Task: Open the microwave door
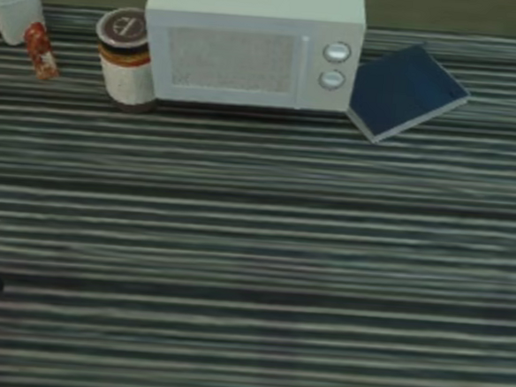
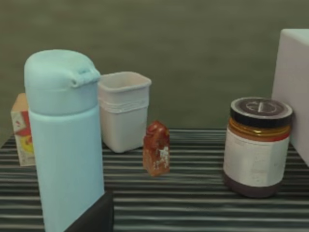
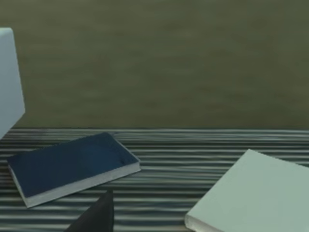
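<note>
The top view looks down at a slant on the striped counter (image 1: pixel 254 246), with the microwave (image 1: pixel 253 43) at its far edge. The left wrist view sits low near the counter, facing the jar (image 2: pixel 257 146), which the top view also shows. The right wrist view, equally low, faces the dark blue book (image 3: pixel 72 166), shared likewise.

Matt white microwave (image 1: pixel 251 34), silvery metal knobs (image 1: pixel 336 53), speckled mesh door (image 1: pixel 230 60)
</note>
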Tool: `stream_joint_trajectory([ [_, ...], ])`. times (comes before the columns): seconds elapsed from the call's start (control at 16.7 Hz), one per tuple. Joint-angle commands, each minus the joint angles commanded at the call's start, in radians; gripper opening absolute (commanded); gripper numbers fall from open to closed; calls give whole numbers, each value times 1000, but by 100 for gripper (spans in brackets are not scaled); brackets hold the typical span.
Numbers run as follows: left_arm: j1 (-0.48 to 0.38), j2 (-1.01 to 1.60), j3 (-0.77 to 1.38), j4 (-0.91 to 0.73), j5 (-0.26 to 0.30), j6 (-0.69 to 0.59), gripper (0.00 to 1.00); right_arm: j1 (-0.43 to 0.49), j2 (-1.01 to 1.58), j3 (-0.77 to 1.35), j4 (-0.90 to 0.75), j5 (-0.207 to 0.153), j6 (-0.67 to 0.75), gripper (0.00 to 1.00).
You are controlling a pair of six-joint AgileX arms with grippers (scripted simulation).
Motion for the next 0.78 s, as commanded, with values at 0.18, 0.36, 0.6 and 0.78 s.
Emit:
stream_joint_trajectory([
  [0.18,-6,10,10,1,-4,-4,100,0,0,0,0,0,0,100],
  [0.36,-57,104,100,6,-45,-34,100,0,0,0,0,0,0,100],
  [0.6,-181,373,320,4,-153,-102,100,0,0,0,0,0,0,100],
  [0.78,-299,655,526,-9,-259,-161,100,0,0,0,0,0,0,100],
])
